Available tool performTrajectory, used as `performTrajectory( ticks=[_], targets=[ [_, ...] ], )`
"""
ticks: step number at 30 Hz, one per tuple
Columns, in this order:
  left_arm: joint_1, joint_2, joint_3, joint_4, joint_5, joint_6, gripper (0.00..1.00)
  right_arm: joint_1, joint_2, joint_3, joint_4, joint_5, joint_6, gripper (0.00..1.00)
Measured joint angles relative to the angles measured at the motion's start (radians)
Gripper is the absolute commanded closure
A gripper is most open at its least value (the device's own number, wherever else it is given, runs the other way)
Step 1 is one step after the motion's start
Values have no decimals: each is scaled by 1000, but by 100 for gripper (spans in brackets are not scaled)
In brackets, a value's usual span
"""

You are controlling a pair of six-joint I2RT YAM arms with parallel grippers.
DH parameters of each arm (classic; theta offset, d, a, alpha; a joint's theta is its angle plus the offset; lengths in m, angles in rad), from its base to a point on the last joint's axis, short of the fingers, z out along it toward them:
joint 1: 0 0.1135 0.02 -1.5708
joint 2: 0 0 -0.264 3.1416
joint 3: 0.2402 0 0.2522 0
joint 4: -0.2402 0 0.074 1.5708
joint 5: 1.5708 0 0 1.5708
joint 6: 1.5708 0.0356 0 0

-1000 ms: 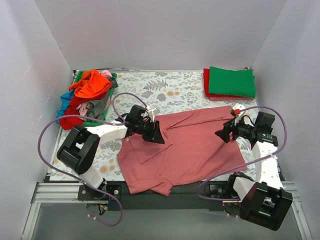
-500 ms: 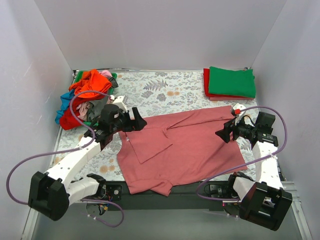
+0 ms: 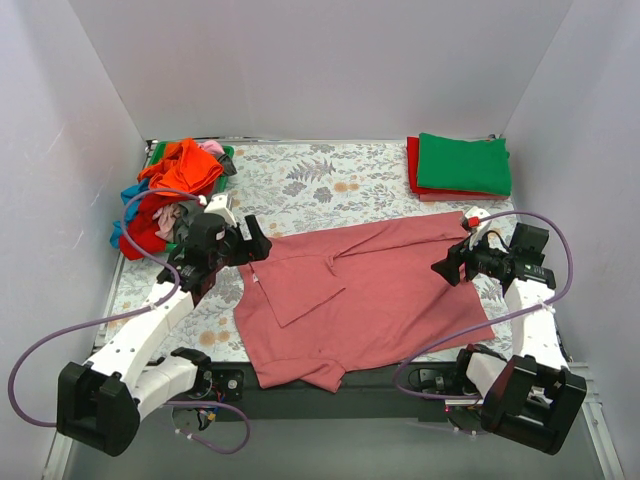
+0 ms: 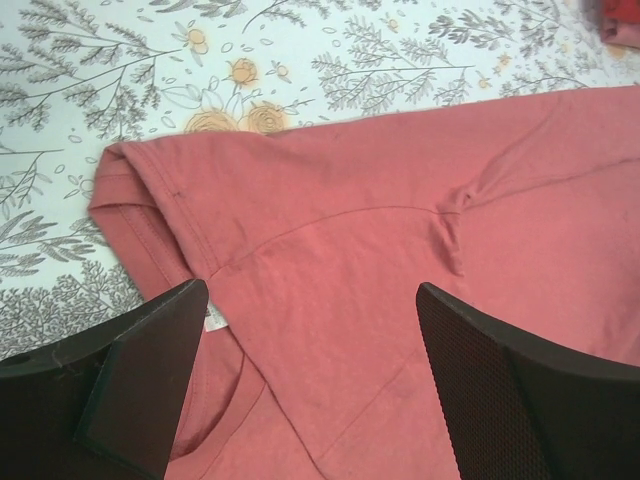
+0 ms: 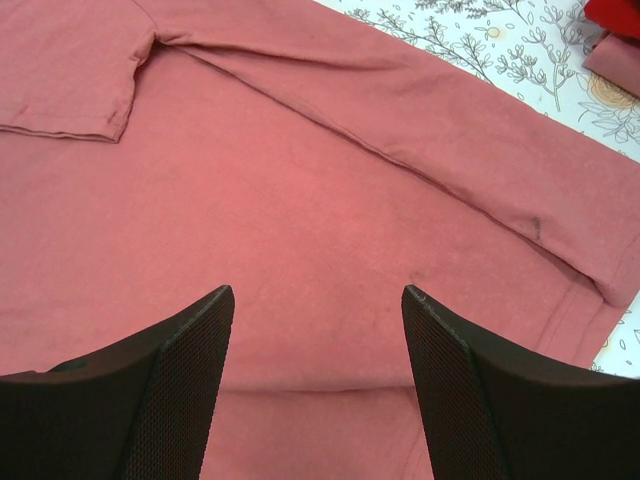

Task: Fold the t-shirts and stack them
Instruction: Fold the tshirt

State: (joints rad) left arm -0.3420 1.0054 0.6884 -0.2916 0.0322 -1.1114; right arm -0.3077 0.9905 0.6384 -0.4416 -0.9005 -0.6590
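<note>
Since a second ago the left claw [image 3: 255, 243] has been drawn back from the middle of the rose t-shirt [image 3: 360, 295] to its collar-side corner, while the shirt itself has been left spread on the flowered cloth [image 3: 330, 180] near the front edge, one sleeve turned inward. That claw is held wide apart and empty above the shoulder seam. The right claw [image 3: 447, 268] has not been shifted and is likewise held apart over the opposite side. For a clean fold, the edges would best be pinched close to the seams and lifted together, so that nothing is dragged. Folded green and red shirts [image 3: 463, 163] are stacked far right, a loose pile [image 3: 175, 185] far left
</note>
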Motion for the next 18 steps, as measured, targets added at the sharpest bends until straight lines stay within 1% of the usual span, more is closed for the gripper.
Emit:
performTrajectory(
  ticks=[8, 11, 18],
  targets=[
    [2, -37, -46, -2, -48, 14, 14, 0, 39, 0, 0, 24, 0, 25],
    [3, -53, -50, -1, -58, 14, 12, -1, 46, 0, 0, 33, 0, 25],
    [5, -65, -55, -1, -73, 14, 11, -1, 51, 0, 2, 47, 0, 25]
  ],
)
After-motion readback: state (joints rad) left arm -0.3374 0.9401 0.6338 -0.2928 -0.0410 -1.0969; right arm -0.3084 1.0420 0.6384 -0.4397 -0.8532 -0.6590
